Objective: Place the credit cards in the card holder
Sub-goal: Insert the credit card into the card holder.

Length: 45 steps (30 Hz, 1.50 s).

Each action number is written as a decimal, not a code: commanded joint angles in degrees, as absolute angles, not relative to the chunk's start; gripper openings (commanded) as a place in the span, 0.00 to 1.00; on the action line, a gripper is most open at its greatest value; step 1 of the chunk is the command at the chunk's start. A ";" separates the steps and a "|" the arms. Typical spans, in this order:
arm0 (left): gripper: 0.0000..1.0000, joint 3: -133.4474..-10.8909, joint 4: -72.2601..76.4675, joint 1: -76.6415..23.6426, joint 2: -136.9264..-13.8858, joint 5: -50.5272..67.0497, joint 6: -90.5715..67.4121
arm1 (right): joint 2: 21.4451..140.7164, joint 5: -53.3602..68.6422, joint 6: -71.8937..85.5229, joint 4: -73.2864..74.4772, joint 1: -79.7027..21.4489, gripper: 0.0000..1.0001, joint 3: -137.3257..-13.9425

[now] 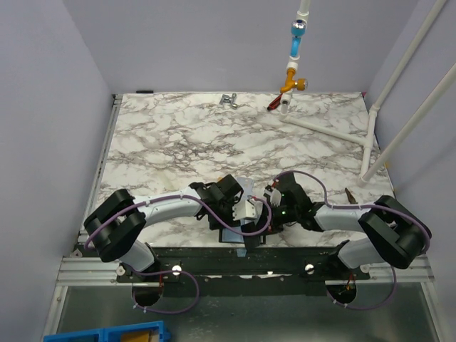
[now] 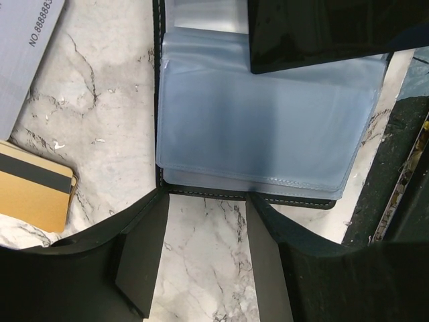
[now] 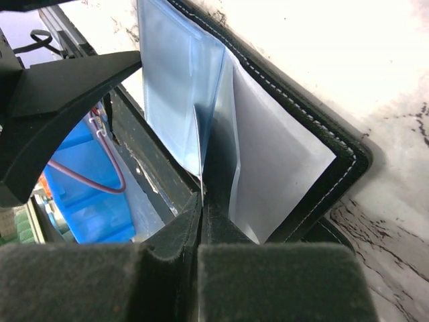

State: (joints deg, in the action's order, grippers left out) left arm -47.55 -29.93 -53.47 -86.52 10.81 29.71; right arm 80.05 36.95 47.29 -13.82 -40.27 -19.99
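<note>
marble table (image 1: 178,142), white pipe frame (image 1: 335,127) at the far right, small metal bit (image 1: 229,100) and red thing (image 1: 274,104) by the far edge, blue bin (image 1: 107,333) off the near-left corner.

The white left arm (image 1: 171,205) and white right arm (image 1: 342,214) have fat black joints (image 1: 114,226) at 8 and 4 o'clock, thin purple cables (image 1: 211,211) and black jaws.

Pale lavender walls (image 1: 43,107); grey-veined marble tabletop (image 1: 214,142); white pipe frame (image 1: 399,78) right rear; blue bin (image 1: 107,333) below near edge.
</note>
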 commanded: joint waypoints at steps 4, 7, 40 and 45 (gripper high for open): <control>0.49 -47.15 -29.18 -56.20 -87.46 7.04 32.57 | 82.80 39.46 46.13 -19.01 -38.32 0.01 -20.63; 0.48 -47.03 -29.33 -56.75 -87.46 6.94 33.17 | 83.96 40.53 46.14 -21.10 -37.52 0.01 -20.90; 0.40 -45.91 -28.09 -57.39 -83.45 10.43 27.42 | 90.44 33.89 52.96 -37.70 -35.24 0.01 -15.88; 0.37 -45.83 -28.21 -57.39 -84.01 12.37 26.29 | 88.36 31.30 53.63 -37.69 -35.25 0.01 -14.84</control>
State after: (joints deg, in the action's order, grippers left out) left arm -46.44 -29.28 -57.01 -84.68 8.40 27.86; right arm 89.54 36.95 53.04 -36.60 -35.51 -16.10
